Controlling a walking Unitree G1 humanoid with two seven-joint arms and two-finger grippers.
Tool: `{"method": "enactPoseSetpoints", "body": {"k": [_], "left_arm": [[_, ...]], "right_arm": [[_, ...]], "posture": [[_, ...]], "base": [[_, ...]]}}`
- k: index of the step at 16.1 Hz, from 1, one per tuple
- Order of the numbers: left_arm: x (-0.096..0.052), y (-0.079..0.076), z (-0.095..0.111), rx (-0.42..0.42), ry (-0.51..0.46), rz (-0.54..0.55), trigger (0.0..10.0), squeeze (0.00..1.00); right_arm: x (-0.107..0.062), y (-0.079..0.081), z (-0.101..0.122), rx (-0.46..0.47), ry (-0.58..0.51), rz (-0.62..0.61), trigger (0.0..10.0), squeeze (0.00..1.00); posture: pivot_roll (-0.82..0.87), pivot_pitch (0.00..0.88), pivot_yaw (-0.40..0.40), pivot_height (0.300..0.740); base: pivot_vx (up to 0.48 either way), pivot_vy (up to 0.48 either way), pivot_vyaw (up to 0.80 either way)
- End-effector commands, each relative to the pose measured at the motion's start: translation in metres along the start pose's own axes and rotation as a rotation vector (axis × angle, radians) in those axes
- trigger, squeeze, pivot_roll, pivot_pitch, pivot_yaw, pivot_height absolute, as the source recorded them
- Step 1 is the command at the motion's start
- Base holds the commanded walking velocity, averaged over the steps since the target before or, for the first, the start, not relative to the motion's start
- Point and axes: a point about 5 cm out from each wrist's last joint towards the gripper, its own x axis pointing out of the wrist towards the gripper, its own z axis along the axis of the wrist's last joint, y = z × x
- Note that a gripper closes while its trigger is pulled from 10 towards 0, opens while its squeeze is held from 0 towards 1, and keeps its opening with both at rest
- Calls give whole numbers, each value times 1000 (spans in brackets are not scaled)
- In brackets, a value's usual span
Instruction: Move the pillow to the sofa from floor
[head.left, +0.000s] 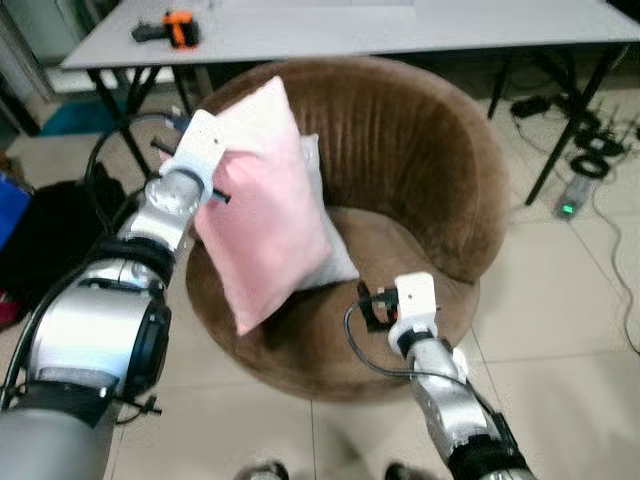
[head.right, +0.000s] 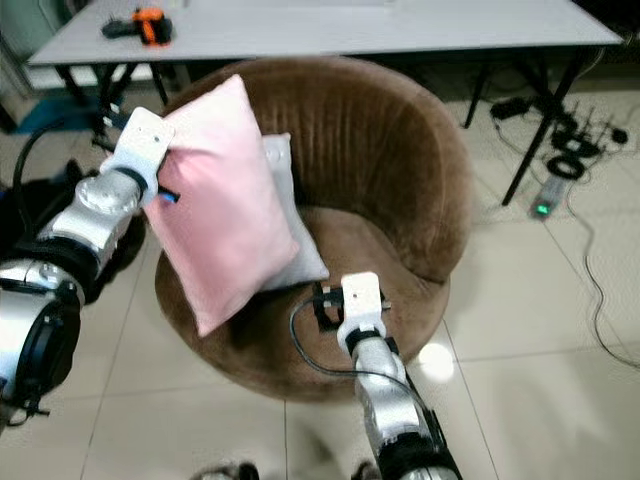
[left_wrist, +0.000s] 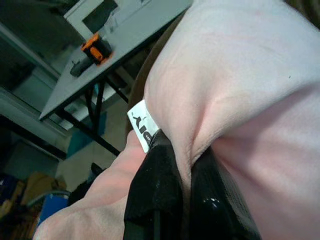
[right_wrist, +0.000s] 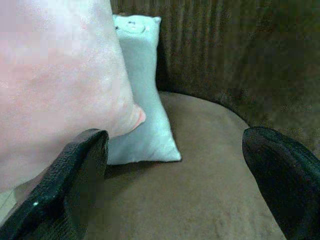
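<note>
Over the sofa (head.left: 420, 170), at its nine o'clock edge, the left gripper (head.left: 215, 190) is clamping the pink pillow (head.left: 265, 200) between its fingers — best lowered onto the seat before letting go. Right gripper (head.left: 375, 305) is hovering at six o'clock, fingers apart — holding nothing.

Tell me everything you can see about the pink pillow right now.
The pink pillow is soft, plain, roughly square, with a small white tag at its edge. It is tilted on a corner above the brown round sofa, its edge pinched by the left gripper. Behind it a white pillow leans on the backrest. The right gripper hovers open nearby.
</note>
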Motion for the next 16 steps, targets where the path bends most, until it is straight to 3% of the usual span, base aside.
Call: {"method": "enactPoseSetpoints", "body": {"k": [1,5,10,14,16], "left_arm": [[0,2,2,16,-9,14,0,0],[1,-3,3,53,-9,4,0,0],[2,-14,7,158,-17,-15,0,0],[2,-17,11,150,-38,-23,0,0],[2,-18,13,145,-44,-25,0,0]], "right_arm": [[0,1,2,-8,-3,4,10000,0],[1,2,3,-8,0,8,10000,0],[1,4,3,-5,2,14,10000,0],[2,4,5,-22,4,22,10000,0],[3,4,6,-6,-2,23,10000,0]], "posture": [[-102,101,89,740],[-103,106,92,740],[-105,106,95,740],[-106,81,97,740],[-103,72,96,740]], "base": [[454,0,0],[442,0,0],[278,-385,0],[0,0,0],[0,0,-709]]}}
